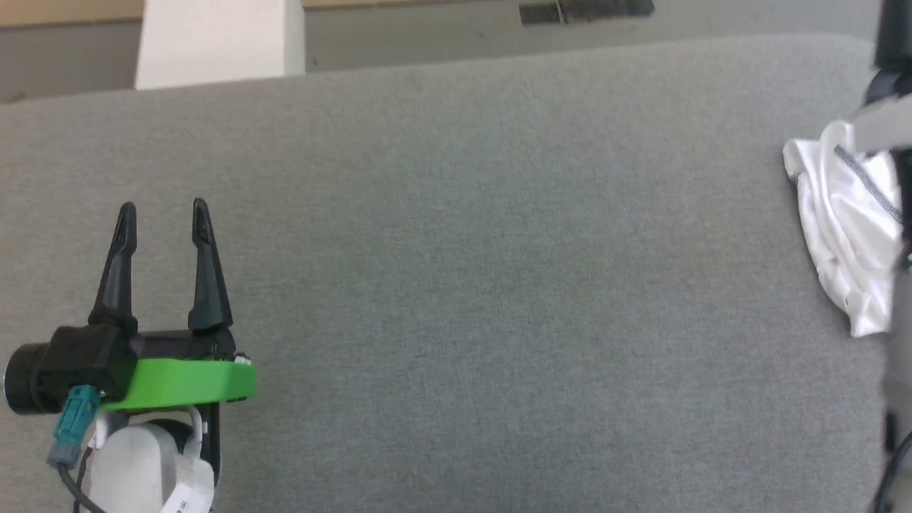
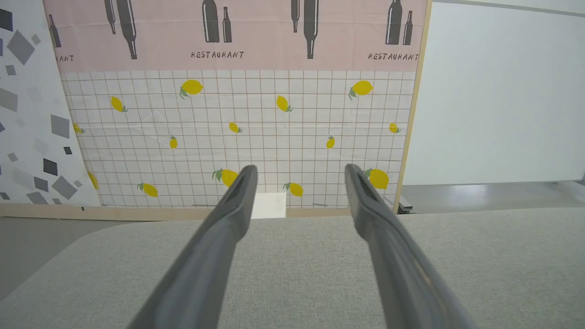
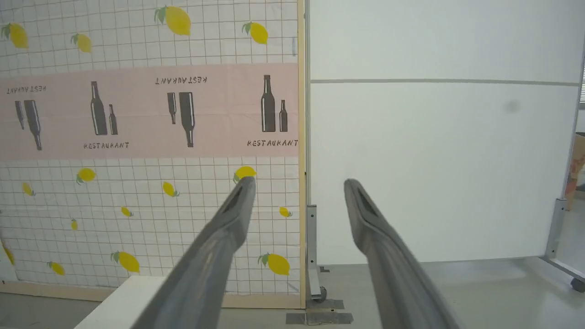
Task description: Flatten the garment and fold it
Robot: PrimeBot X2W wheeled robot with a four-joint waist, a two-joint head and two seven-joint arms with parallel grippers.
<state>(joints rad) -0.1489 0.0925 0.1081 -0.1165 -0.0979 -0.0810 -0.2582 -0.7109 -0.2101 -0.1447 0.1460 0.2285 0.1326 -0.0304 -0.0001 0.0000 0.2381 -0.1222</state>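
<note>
The garment (image 1: 844, 228) is seen crumpled at the right edge of the grey desk (image 1: 499, 285). The left tool (image 1: 163, 206) is held spread and empty, and the right tool (image 3: 299, 183) is spread as well.

"RESTAURANT", repeated on pink band (image 2: 160, 36) of lemon-grid backdrop (image 2: 256, 151), beyond left hand (image 2: 299, 171); same word past right hand (image 3: 297, 185), some copies inverted. White tag (image 1: 187, 495) behind left hand: txt unreadable.

Wide bare desk (image 1: 499, 285) lies between the left gripper (image 1: 163, 205), low at the left, and the bunched garment (image 1: 848, 235) at the right edge, well apart.
</note>
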